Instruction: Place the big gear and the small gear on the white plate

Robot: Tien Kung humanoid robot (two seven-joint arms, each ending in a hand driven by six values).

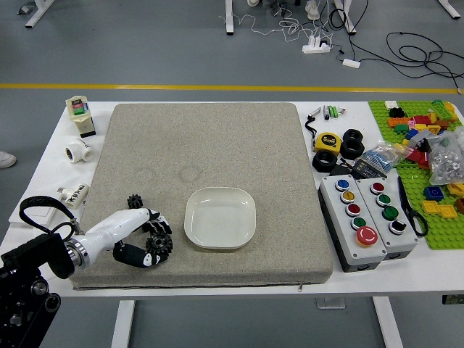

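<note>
Gry mat (210, 145) on wht tbl (61, 168) | L robot hand (155, 238) curled round big gear (160, 244) | sm gear (135, 201) just beyond hand

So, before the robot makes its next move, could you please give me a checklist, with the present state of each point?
1. Left hand at the big gear: ok, its fingers are curled around it.
2. Grip firm enough for lifting: cannot tell, the fingers hide part of the gear.
3. Big gear on the plate: not ok, it is left of it.
4. Small gear on the plate: not ok, it is on the mat, just beyond the left hand.
5. Plate face up on the mat: ok.
</note>
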